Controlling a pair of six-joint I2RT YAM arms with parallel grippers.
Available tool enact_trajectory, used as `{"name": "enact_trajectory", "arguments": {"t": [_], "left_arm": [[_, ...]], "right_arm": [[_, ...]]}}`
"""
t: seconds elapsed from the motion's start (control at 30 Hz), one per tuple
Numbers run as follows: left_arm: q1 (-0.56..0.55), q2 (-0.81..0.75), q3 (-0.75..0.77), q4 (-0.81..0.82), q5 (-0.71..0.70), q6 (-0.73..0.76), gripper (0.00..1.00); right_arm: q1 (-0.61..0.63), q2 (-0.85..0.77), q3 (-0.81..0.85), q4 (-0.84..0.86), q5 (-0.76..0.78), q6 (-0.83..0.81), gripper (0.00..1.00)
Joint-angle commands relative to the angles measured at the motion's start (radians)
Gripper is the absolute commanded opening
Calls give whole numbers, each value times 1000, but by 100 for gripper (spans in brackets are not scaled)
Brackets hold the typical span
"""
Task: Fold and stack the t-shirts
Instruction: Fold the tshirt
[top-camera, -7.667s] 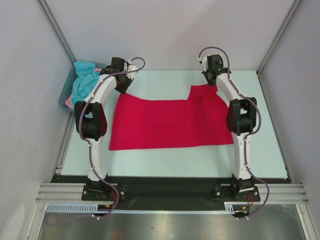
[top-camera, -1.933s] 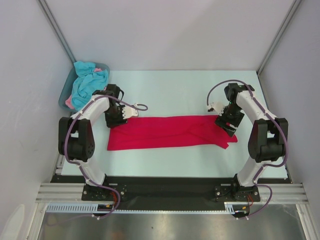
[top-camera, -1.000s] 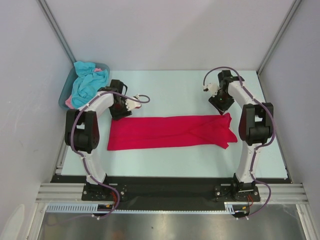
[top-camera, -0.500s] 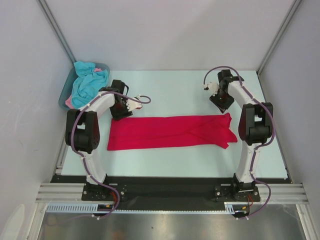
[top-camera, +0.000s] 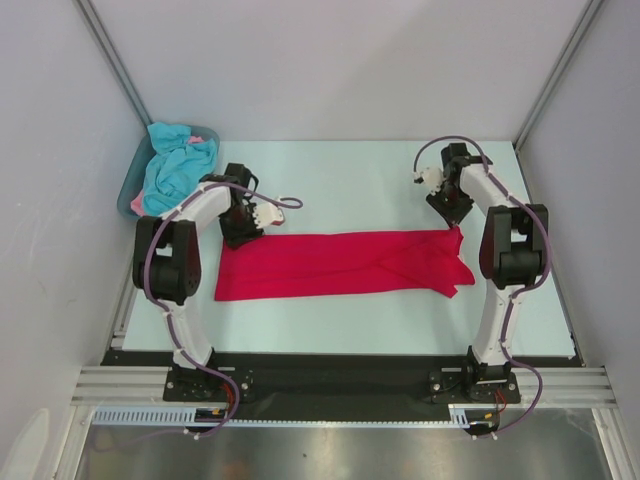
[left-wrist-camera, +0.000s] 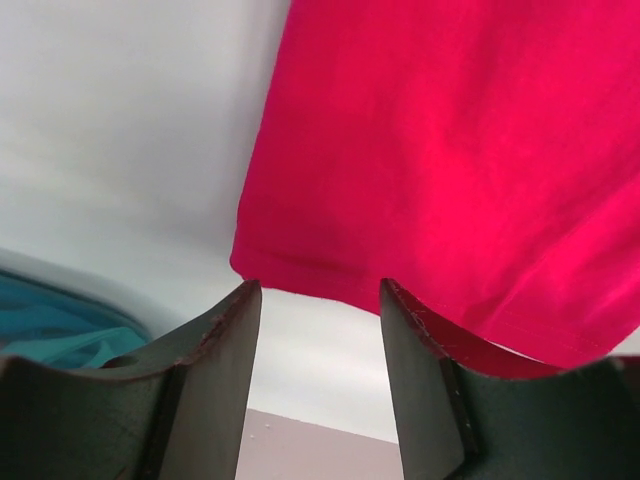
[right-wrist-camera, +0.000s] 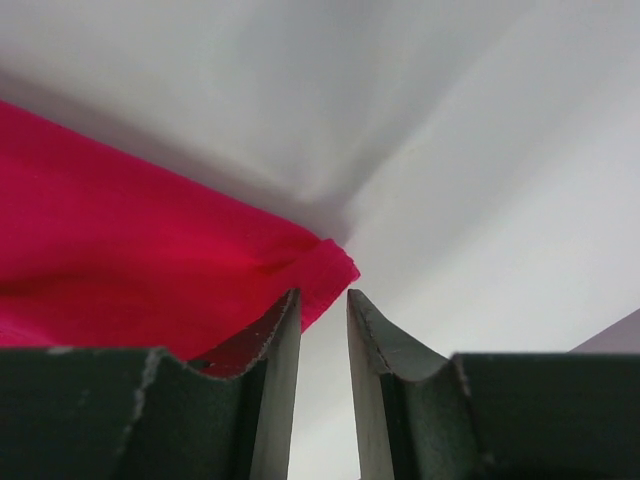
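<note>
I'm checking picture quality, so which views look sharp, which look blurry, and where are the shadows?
Top view: even light, sharp, red shirt crisp. Left wrist view: shirt soft, fingers dark and blurred. Right wrist view: grey shadow on the table beside the shirt.

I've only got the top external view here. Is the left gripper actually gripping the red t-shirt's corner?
Observer: No. The left wrist view shows the left gripper open, with the red t-shirt edge just beyond its fingertips, not between them.
Operator: And the right one?
Observer: The right wrist view shows the right gripper with a narrow gap and part of the shirt's corner inside it. The rest of the corner lies just past the tips.
</note>
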Motion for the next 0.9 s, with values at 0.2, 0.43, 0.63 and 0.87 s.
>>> {"name": "enact_trajectory", "arguments": {"t": [0.2,0.43,0.63,0.87], "left_arm": [[-10,86,66,-18,18,-3,56],[-18,132,77,6,-4,-27,54],[-18,147,76,36,-67,-34,53],[-16,156,74,69,-113,-38,53]], "right_arm": [[-7,30,-23,26,4,11,29],[0,53,-25,57,6,20,29],[11,93,-20,112,44,38,29],[17,141,-6,205,118,75,30]]}}
